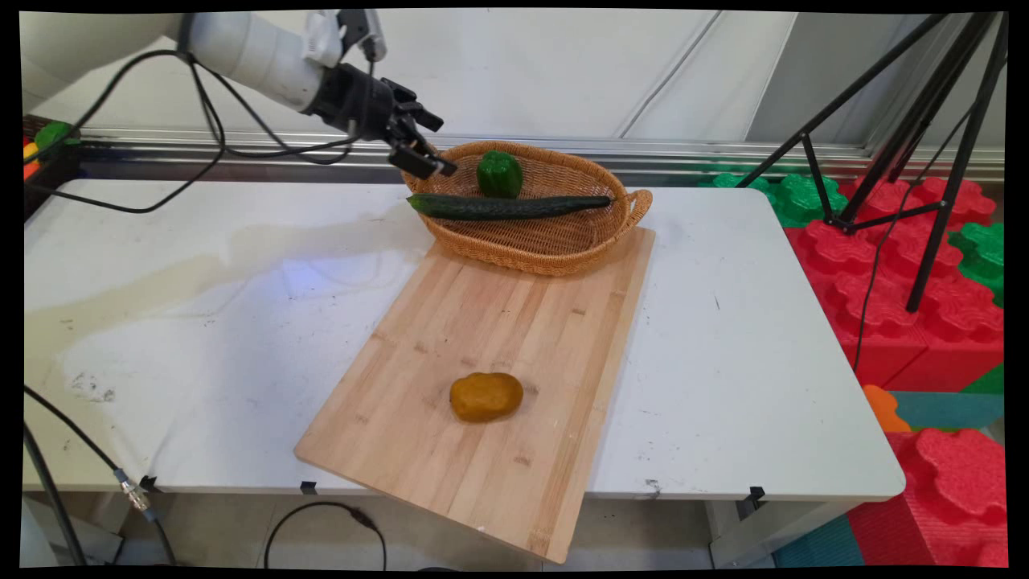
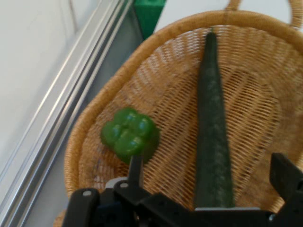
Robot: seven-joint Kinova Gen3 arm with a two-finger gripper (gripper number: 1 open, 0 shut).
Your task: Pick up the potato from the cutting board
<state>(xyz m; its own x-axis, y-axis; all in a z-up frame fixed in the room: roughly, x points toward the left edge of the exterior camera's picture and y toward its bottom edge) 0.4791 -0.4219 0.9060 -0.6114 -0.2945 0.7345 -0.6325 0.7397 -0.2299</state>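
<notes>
I see gripper (image 1: 424, 149) open and empty at basket (image 1: 555, 251) left rim, cucumber (image 2: 213, 142) end between fingers (image 2: 286, 177), green pepper (image 2: 130, 134) inside basket

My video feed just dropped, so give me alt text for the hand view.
The open gripper hovers over a wicker basket, its fingers either side of the near end of a dark cucumber lying along the basket. A green bell pepper sits in the basket to the picture's left of the cucumber.

A robot test lab: white table (image 1: 723, 338), tripod (image 1: 924, 161), foam blocks (image 1: 908, 265), trailing cables (image 1: 161, 169).
</notes>
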